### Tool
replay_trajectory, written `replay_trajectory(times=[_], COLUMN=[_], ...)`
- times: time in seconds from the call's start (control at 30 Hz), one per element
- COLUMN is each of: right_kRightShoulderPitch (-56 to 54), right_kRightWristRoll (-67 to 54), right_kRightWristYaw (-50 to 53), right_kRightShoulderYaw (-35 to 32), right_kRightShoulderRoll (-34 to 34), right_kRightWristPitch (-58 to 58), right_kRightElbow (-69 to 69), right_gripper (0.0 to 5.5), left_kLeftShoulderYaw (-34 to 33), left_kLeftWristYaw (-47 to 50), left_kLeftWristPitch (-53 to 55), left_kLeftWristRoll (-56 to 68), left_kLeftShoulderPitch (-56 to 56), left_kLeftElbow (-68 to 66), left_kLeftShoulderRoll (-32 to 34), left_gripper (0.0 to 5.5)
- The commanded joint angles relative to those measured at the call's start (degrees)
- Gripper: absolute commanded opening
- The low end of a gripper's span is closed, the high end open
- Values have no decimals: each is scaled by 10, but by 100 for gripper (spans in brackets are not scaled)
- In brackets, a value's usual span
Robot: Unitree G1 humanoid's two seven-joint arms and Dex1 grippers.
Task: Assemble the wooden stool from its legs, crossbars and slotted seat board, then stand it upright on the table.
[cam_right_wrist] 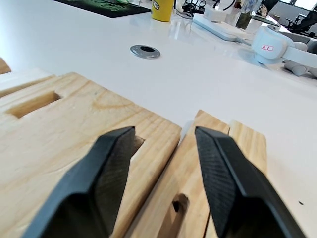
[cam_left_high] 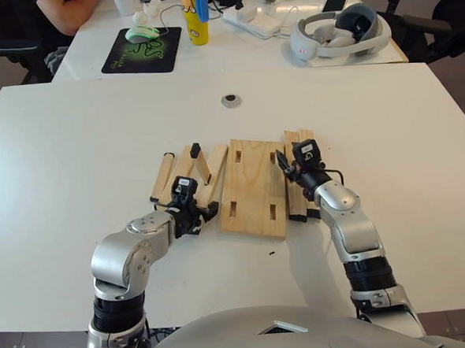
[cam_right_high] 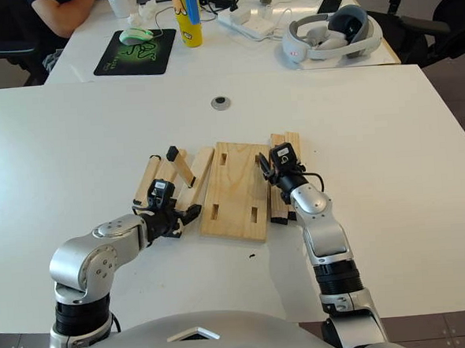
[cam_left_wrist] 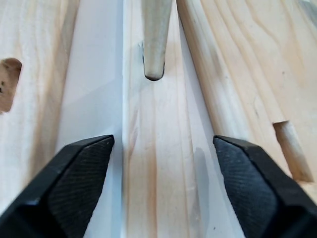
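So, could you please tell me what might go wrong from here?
The left end effector is open over one wooden bar lying against a neighbouring bar; closing may catch both. The right end effector hovers open over the seam between the seat board and the right-hand bars, so it may grip the wrong piece.

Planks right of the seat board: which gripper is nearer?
Right. The right gripper hovers at the inner edge of the planks; the left gripper is across the seat board.
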State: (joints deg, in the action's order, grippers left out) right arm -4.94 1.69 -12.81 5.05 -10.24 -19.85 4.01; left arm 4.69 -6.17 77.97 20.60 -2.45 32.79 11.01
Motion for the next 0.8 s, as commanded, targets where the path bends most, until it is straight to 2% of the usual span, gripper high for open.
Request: replay_trajectory(times=[0.03,0.27,0.43,0.6,0.7,0.8], right_kRightShoulderPitch=[3,-8,-16,-29,-38,-59], right_kRightWristRoll=[-1,-3,-15,-39,-64,-92], right_kRightWristYaw=[7,6,8,-4,-14,-16], right_kRightShoulderYaw=[-3,-7,-21,-37,-50,-76], right_kRightShoulderRoll=[4,2,7,12,16,14], right_kRightWristPitch=[-4,0,6,30,42,57], right_kRightElbow=[2,-8,-11,2,8,13], right_gripper=[225,225,225,225,225,225], left_kLeftShoulderYaw=[-4,-10,-8,-27,-28,-60], left_kLeftWristYaw=[-1,-1,0,-4,-16,-43], left_kLeftWristPitch=[10,-4,-32,-123,-159,-192], left_kLeftWristRoll=[-5,-8,-14,-17,-17,10], left_kLeftShoulderPitch=[1,7,8,-25,-69,-158], left_kLeftElbow=[-19,-26,-29,-27,-31,-59], left_kLeftShoulderRoll=[1,-10,-16,-35,-29,-33], left_gripper=[301,210,210,210,209,209])
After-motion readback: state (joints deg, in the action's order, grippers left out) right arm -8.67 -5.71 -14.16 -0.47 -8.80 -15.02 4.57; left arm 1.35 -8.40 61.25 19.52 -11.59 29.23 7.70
